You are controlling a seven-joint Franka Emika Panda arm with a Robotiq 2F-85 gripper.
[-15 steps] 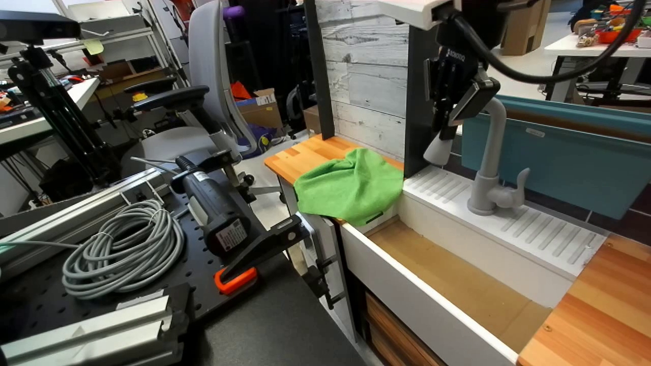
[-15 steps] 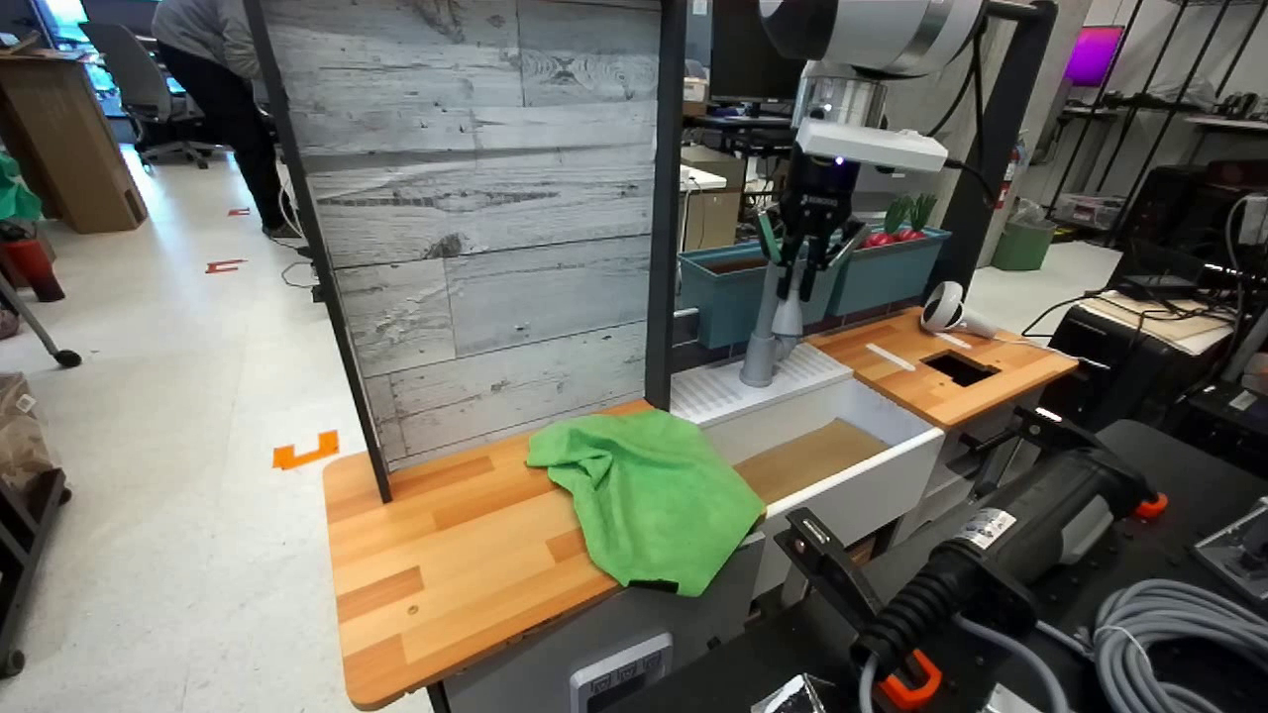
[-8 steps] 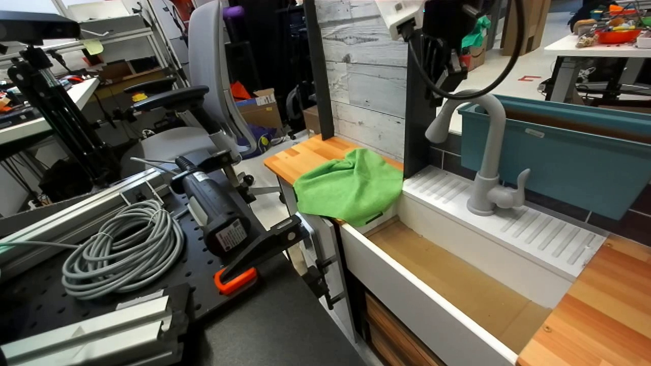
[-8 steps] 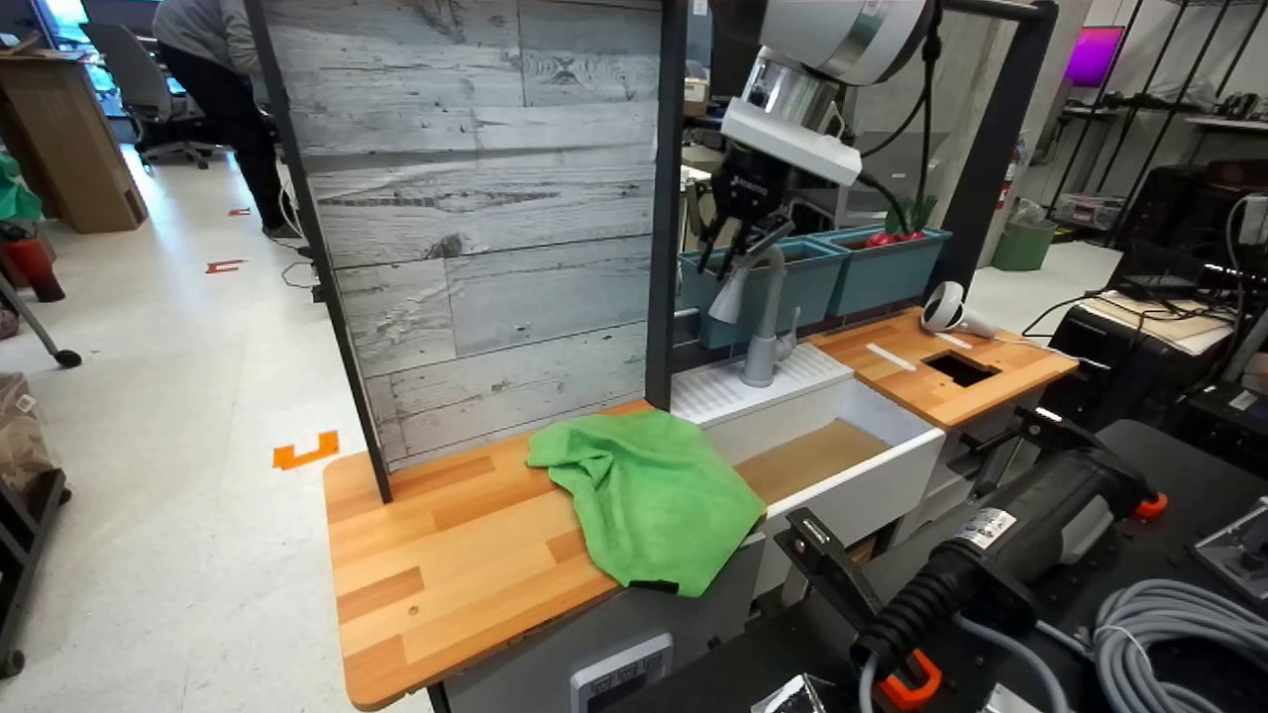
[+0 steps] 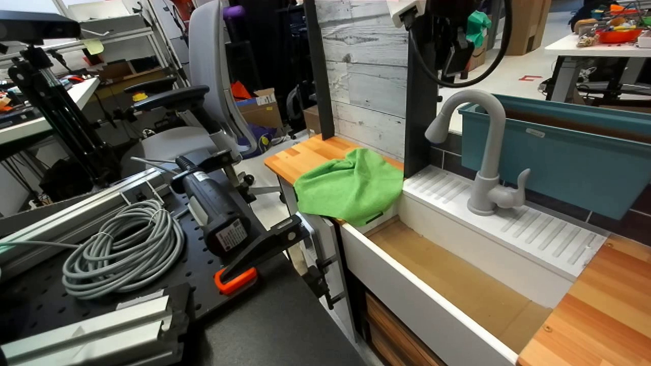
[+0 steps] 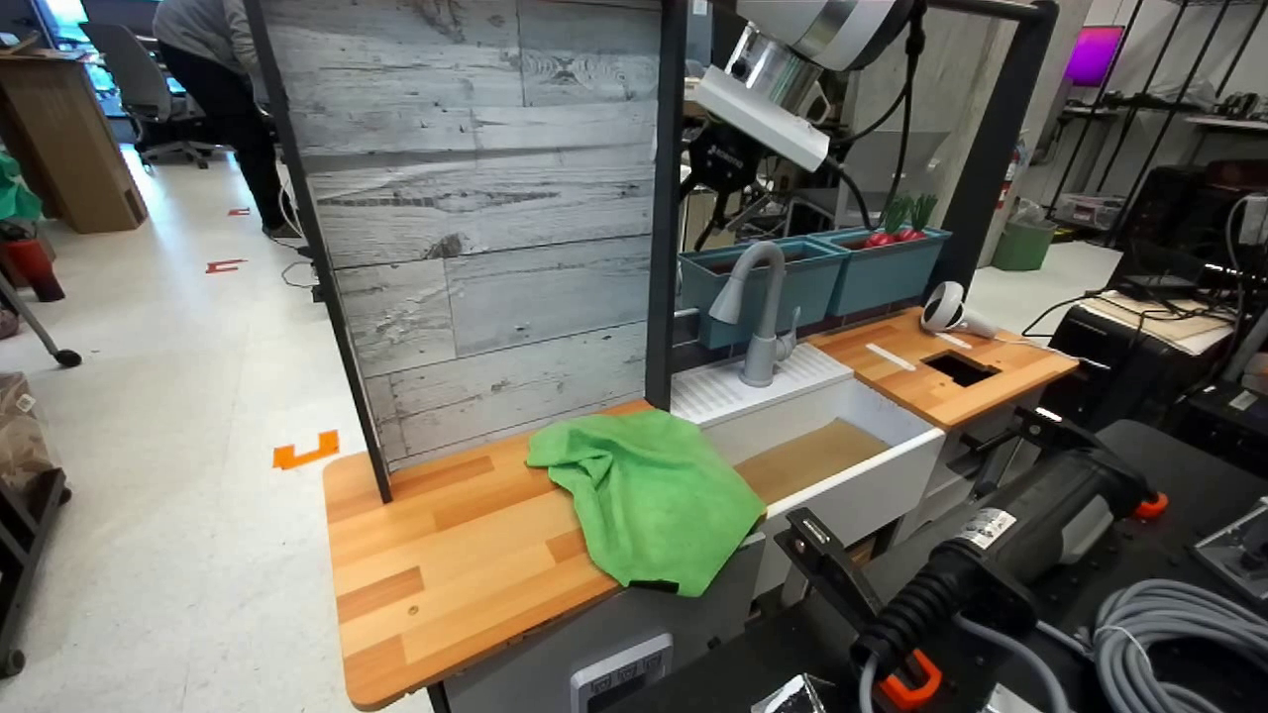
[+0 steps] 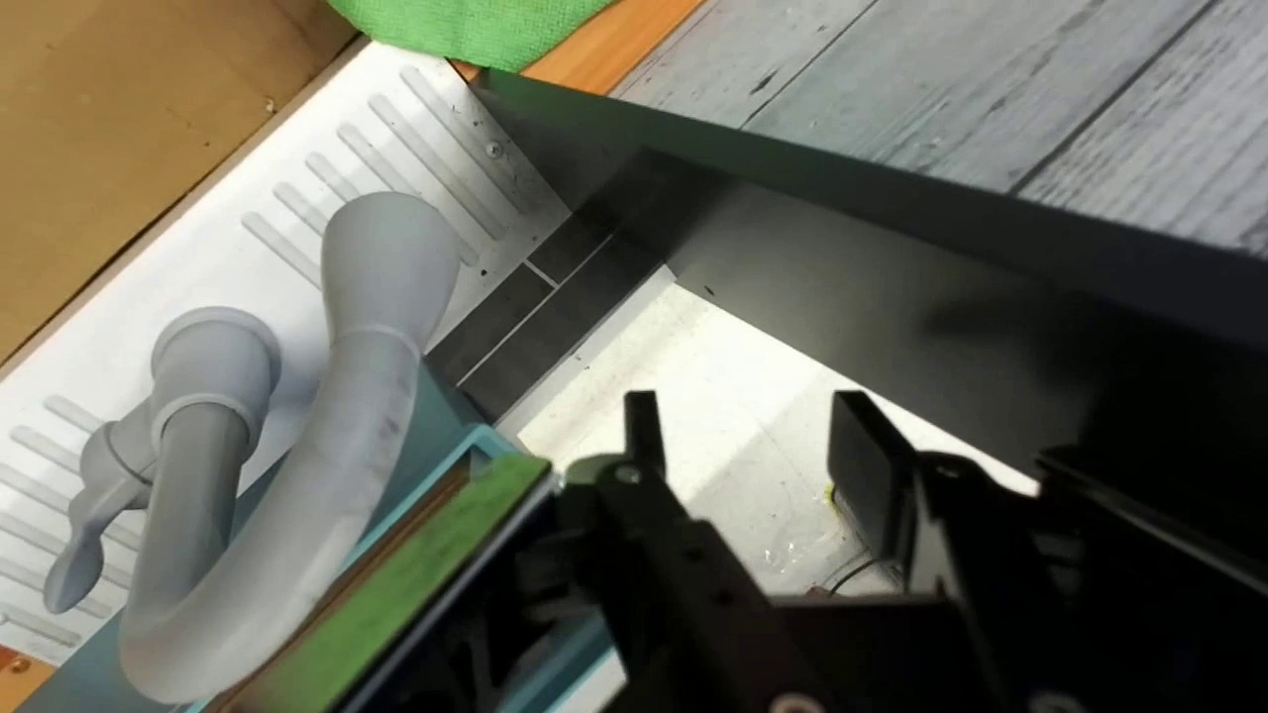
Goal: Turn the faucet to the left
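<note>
Two fingers (image 7: 872,475) of the end effector (image 7: 745,426) with a gap between, near the faucet (image 7: 337,465), their bases barely discernible.

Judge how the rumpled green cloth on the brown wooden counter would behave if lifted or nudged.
The cloth is likely floppy, given its loose folds; probably light, looking thin; a nudge might slide it off, since part overhangs the counter.
</note>
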